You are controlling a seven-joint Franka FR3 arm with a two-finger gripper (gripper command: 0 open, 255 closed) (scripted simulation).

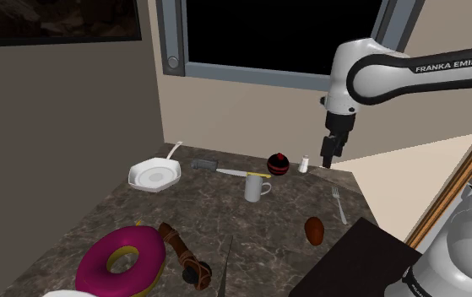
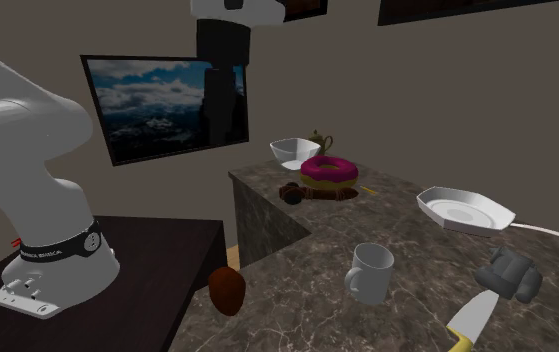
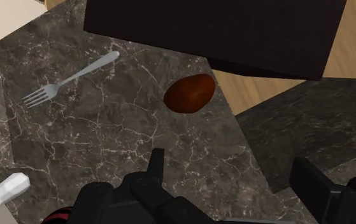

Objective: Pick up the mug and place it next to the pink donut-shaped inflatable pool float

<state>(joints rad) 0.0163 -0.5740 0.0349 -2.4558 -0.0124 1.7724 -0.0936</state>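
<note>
The mug (image 1: 257, 188) is pale grey and stands upright mid-counter, its handle toward the shoulder view's right; it is also in the second exterior view (image 2: 370, 272). The pink donut-shaped float (image 1: 122, 259) with a yellow inner ring lies at the counter's near left end, well away from the mug (image 2: 328, 171). My gripper (image 1: 328, 160) hangs high above the counter's right side, to the right of the mug. In the wrist view the gripper (image 3: 234, 175) is open, its black fingers (image 3: 156, 167) apart over bare marble with nothing between them.
Under the gripper lie a fork (image 3: 68, 79), a brown egg-shaped object (image 3: 189, 93) and a small white shaker (image 3: 3, 191). A red-black ball (image 1: 278, 165), a yellow-handled knife (image 1: 242, 173) and a white pan (image 1: 154, 176) stand behind the mug. A brown object (image 1: 179, 249) lies beside the float.
</note>
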